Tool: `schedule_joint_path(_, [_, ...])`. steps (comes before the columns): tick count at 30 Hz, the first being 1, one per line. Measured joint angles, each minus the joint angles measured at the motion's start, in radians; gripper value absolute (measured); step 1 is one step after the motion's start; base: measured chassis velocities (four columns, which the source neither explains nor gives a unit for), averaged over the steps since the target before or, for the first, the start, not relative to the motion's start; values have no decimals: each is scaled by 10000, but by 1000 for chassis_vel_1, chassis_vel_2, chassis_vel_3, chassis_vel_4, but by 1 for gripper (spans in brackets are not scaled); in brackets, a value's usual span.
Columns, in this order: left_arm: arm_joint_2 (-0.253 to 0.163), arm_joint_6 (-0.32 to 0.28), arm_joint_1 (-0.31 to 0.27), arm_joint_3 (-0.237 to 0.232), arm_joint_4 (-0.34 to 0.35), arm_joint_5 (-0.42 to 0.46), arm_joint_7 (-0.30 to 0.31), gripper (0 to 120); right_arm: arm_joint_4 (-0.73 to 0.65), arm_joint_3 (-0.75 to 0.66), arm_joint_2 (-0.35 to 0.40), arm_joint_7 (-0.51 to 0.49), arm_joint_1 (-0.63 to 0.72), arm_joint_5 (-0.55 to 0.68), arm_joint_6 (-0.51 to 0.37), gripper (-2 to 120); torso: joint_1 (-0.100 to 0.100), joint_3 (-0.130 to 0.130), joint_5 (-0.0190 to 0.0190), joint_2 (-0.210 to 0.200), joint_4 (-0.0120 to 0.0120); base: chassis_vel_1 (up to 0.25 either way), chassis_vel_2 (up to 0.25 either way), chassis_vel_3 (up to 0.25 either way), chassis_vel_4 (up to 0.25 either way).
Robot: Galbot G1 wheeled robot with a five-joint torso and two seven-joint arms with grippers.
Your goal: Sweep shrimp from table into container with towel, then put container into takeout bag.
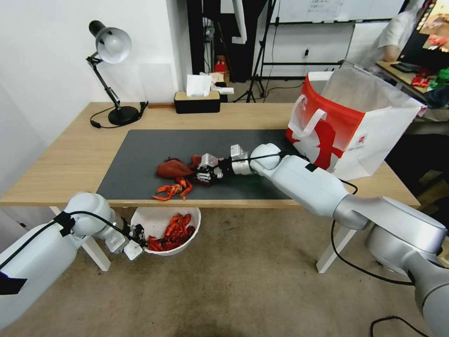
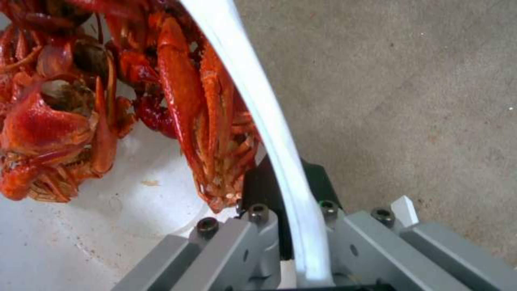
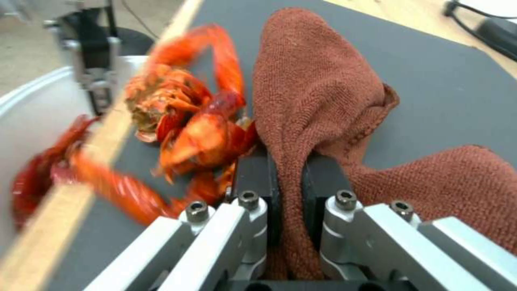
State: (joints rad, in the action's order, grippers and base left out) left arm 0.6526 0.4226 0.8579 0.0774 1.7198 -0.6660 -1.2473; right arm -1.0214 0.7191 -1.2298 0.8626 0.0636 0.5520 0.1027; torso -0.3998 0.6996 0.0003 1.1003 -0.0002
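Few shrimp [image 1: 173, 188] — glossy red-orange, beside bunched rust-brown towel [image 1: 173, 167]

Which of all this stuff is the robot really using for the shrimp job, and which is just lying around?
In use:
- shrimp
- towel, pinched in right gripper
- container, rim clamped by left gripper below the table edge

Just lying about:
- takeout bag
- desk lamp
- tissue box
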Motion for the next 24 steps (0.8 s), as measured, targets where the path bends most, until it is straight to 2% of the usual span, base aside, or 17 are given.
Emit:
schedule_joint_path(18, [-68, -30, -3, 80, -20, 72, 18, 0, -1998, 740, 645, 108, 321, 152, -13, 6, -2, 6, -7, -3, 4, 0, 0, 0, 0])
schedule_joint_path(24, [-68, -36, -16, 69, -7, 77, 18, 0, -2802, 993, 1057, -89, 445, 443, -598, 6, -3, 8, -7, -6, 7, 0, 0, 0, 0])
